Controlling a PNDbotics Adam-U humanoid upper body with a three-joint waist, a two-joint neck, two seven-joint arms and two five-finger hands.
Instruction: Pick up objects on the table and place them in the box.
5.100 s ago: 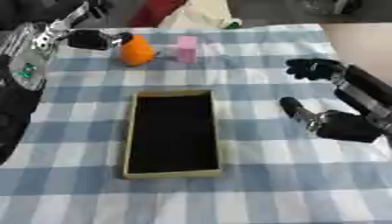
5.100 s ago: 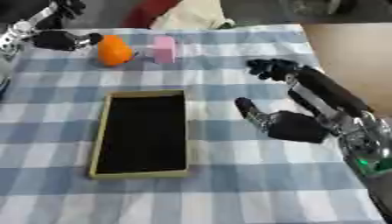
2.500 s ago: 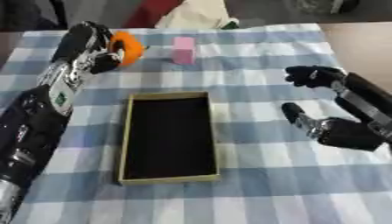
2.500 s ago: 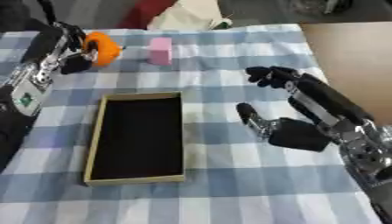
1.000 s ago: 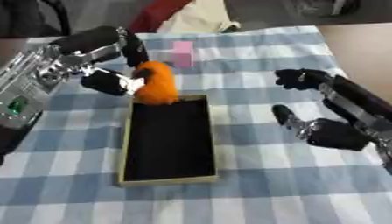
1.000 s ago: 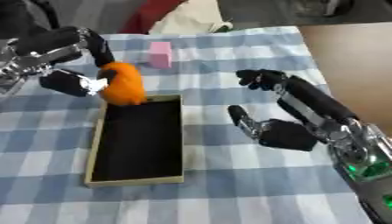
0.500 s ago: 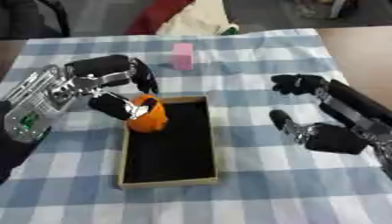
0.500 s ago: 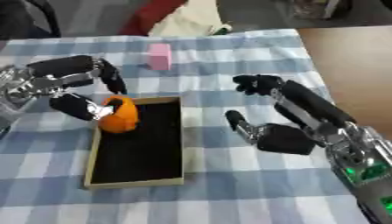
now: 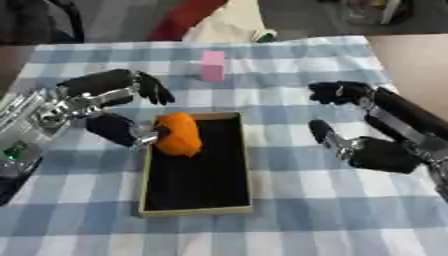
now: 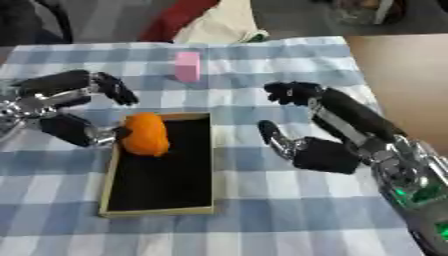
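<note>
- Left hand (image 9: 105, 107) comes in from the left edge, thumb below and fingers arched above, just beside the orange object (image 9: 178, 133). Thumb tip looks to touch the object's left side; the fingers stand spread above it, clear of it. Grip reads as released or nearly so.
- Orange object, rounded, sits in the upper left corner of the box (image 9: 197, 207), overlapping the box's left wall. Cannot tell whether it rests on the box floor.
- Box: shallow, tan rim, black inside, long axis running away from the robot. Most of its floor, from the object down to the near rim, lies bare.
- Right hand (image 10: 319, 150) hovers right of the box, palm toward it, fingers relaxed and spread, holding nothing. A strip of cloth separates it from the box's right wall.
- Pink block (image 9: 213, 65) stands upright beyond the box's far rim, well apart from both hands, near the far table edge.
- Blue-and-white checked tablecloth (image 9: 289, 210) is bare in front of the box and on both near corners. Bare wood surface (image 10: 398, 75) lies past the cloth's right edge.
- Change from half a second ago: the fingers have lifted away from the orange object, which was held then, and it sits slightly farther into the box. Five seconds ago it lay beside the pink block at the far edge. Right hand holds much the same place.
</note>
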